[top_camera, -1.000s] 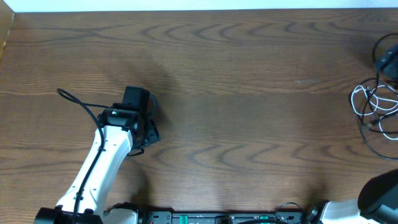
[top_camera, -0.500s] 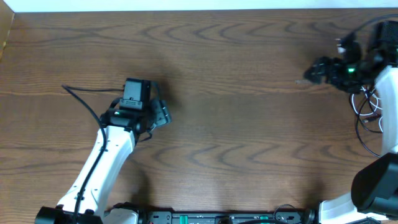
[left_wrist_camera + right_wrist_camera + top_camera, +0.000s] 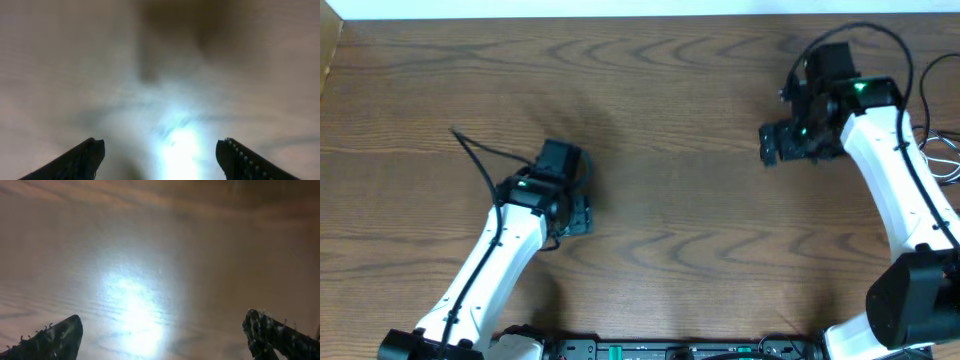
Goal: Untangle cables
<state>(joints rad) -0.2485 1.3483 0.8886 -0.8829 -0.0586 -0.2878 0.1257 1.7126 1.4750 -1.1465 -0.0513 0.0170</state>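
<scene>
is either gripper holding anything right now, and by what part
Nothing is held. The left gripper and the right gripper both stand open over the table, nothing between their fingers; the cables lie apart at its right edge.

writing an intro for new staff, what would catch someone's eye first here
Two white arms dominate the wooden table: the left gripper sits left of centre, the right gripper up at the right. Both are open and hold nothing. The cables lie bunched at the far right edge, partly cut off by the frame, with neither gripper touching them.
</scene>
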